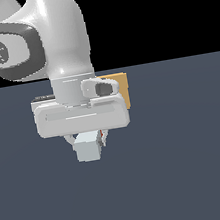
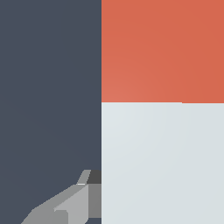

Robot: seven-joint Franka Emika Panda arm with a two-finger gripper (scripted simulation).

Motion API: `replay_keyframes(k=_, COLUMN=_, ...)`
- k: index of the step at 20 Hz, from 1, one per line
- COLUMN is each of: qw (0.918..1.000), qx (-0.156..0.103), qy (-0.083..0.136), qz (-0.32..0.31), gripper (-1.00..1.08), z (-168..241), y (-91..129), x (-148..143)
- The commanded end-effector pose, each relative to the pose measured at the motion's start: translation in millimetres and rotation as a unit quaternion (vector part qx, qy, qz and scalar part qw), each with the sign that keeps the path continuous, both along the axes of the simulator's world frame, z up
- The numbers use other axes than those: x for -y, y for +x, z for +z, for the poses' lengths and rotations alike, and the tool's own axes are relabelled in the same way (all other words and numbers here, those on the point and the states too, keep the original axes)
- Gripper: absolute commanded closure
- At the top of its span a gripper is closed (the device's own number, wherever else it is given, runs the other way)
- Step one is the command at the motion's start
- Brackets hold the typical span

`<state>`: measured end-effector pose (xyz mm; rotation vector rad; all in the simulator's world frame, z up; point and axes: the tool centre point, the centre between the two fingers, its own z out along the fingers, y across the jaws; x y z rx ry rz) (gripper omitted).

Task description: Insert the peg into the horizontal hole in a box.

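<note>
Filling most of the wrist view, the peg (image 2: 162, 109) sits right under the camera, its red-orange half meeting its pale grey-white half along a straight seam. One grey finger (image 2: 70, 205) of the gripper lies against the pale half's edge; the other finger is out of that picture.

From the exterior view, the peg's (image 1: 87, 147) pale end pokes out below the gripper (image 1: 89, 138), pointing toward the camera, with a thin sliver of red showing just beside it. The gripper appears to pinch the peg between its fingers, though the fingers are mostly hidden by the peg and the white hand body.

Behind the hand, on the exterior view's right of the wrist, a corner of the tan box (image 1: 121, 87) shows, mostly covered by the arm (image 1: 59, 34). Its hole cannot be seen. Everything sits over a plain dark blue-grey floor (image 1: 191, 159).
</note>
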<state>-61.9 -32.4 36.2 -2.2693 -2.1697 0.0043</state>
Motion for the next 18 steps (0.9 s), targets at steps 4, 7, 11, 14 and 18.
replay_keyframes(k=4, qw=1.0, qx=0.002, qy=0.0, qz=0.009, gripper=1.08, z=18, y=25, x=-51)
replay_keyframes(k=7, qw=0.9999, qx=0.002, qy=0.0, qz=0.014, gripper=1.08, z=27, y=39, x=-83)
replay_keyframes(k=11, qw=0.9998, qx=0.002, qy=0.0, qz=0.019, gripper=1.08, z=39, y=57, x=-120)
replay_keyframes(k=14, qw=0.9997, qx=0.002, qy=0.0, qz=0.023, gripper=1.08, z=45, y=67, x=-140)
replay_keyframes(k=18, qw=0.9997, qx=0.002, qy=0.0, qz=0.025, gripper=1.08, z=50, y=75, x=-157)
